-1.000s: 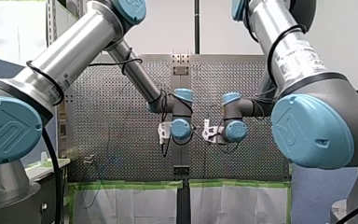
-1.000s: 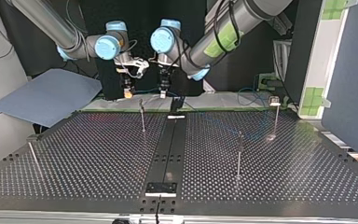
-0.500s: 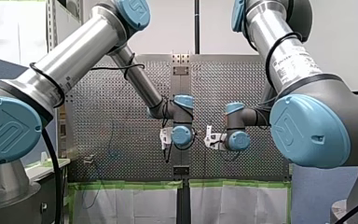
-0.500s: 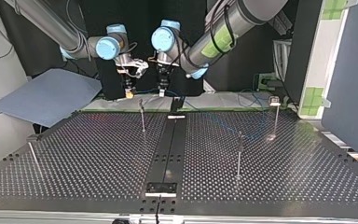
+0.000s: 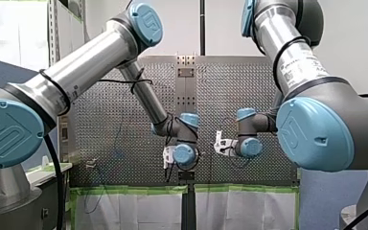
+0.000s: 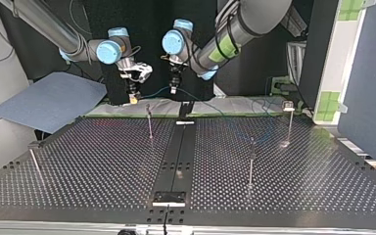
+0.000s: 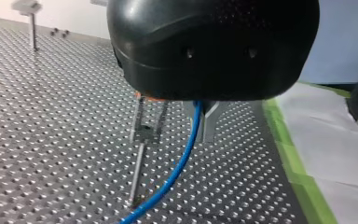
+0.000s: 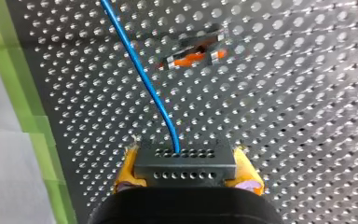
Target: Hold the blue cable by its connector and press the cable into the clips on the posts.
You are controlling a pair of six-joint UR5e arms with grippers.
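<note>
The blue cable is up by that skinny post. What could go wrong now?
1. The blue cable runs beside the clip on the post, not in it. Pressing down from here might miss the clip or bend the thin post.
2. The fingers of my right gripper pinch only the sides of the connector. A hard tug on the cable could pull it loose.
</note>
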